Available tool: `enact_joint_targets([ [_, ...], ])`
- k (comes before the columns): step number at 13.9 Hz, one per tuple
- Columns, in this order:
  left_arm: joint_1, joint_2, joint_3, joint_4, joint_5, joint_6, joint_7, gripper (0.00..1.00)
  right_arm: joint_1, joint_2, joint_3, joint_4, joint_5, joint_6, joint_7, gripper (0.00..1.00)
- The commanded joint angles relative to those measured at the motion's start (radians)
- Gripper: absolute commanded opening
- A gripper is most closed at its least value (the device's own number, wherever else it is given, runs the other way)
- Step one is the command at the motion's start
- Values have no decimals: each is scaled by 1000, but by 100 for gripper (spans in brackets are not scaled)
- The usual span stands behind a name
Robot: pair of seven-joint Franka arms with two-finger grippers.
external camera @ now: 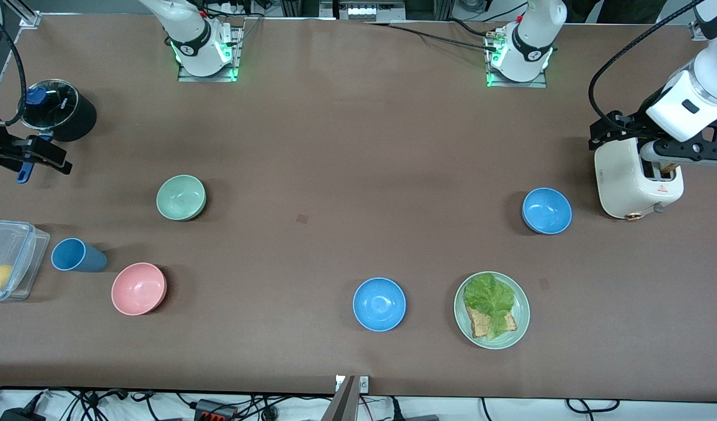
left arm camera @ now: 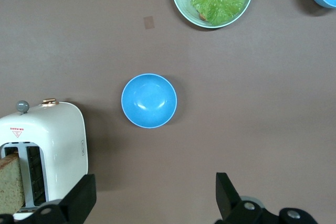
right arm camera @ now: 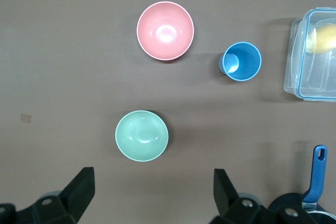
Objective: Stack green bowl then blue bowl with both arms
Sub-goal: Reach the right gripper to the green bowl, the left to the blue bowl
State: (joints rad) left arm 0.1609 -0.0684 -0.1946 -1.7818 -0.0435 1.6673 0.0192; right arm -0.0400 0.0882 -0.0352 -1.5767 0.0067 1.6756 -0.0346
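The pale green bowl (external camera: 181, 197) sits upright toward the right arm's end of the table; it also shows in the right wrist view (right arm camera: 142, 135). One sky-blue bowl (external camera: 547, 210) stands beside the toaster and shows in the left wrist view (left arm camera: 149, 100). A second blue bowl (external camera: 379, 304) stands nearer the front camera, beside the plate. My left gripper (external camera: 674, 151) hangs open and empty over the toaster (left arm camera: 156, 198). My right gripper (external camera: 31, 153) hangs open and empty over the table beside the black pot (right arm camera: 153, 195).
A white toaster (external camera: 637, 181) holds a slice of bread. A green plate (external camera: 523, 304) carries lettuce and toast. A pink bowl (external camera: 139, 288), a blue cup (external camera: 78, 255), a clear lidded container (external camera: 7, 260) and a black pot (external camera: 57, 110) stand at the right arm's end.
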Motion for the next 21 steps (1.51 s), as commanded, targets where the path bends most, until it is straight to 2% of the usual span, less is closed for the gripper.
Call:
enact_joint_targets([
  [1, 8, 12, -2, 27, -7, -21, 21, 100, -3, -10, 9, -11, -11, 6, -11, 100],
  [8, 22, 24, -2, 27, -16, -21, 25, 100, 6, 33, 9, -13, -11, 6, -11, 100],
  [10, 23, 44, 1, 24, -7, -12, 25, 100, 8, 102, 9, -13, -11, 13, -10, 100],
  [13, 60, 185, 0, 74, -6, 11, 25, 100, 8, 227, 11, -14, -10, 58, -8, 100],
  [16, 86, 266, -2, 93, -6, 43, 28, 100, 6, 324, 9, -19, -8, 72, -7, 100],
  [19, 88, 331, 0, 91, -4, 86, 28, 100, 0, 439, 9, -19, -8, 82, -7, 100],
  [21, 103, 357, 0, 53, -4, 161, 44, 100, -3, 516, 9, -22, -8, 84, -11, 100],
])
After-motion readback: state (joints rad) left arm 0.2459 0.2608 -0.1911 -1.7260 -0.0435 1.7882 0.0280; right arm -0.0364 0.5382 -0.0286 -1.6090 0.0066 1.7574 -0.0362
